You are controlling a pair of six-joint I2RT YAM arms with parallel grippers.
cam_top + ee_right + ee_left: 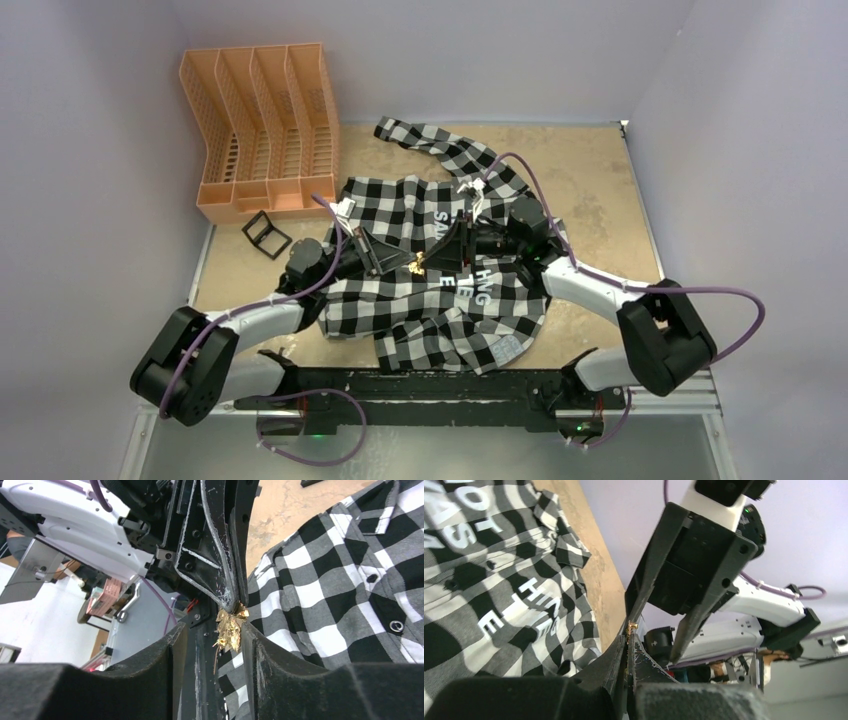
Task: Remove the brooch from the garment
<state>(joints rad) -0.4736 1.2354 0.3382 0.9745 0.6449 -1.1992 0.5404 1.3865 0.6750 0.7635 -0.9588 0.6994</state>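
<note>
Two hands of mine meet over the middle of one checked shirt (440, 320), which lies spread on the table (590, 190) with its brooch already off and held in the air above it. Far left, out of the way, stand one orange rack (262, 130) and, just beside it, one small black frame (266, 236); neither has a part in this. My left hand (628, 639) points in from the left with its fingers pressed together on the one gold brooch (230, 630). It grips the brooch at the very tips, I judge in order to take it over from my right hand. My right hand (216, 632) faces it from the right, its fingers apart, one on each side of the brooch. I judge it has just let go of the brooch, handing it to my left hand. The brooch is no longer pinned through the shirt.
</note>
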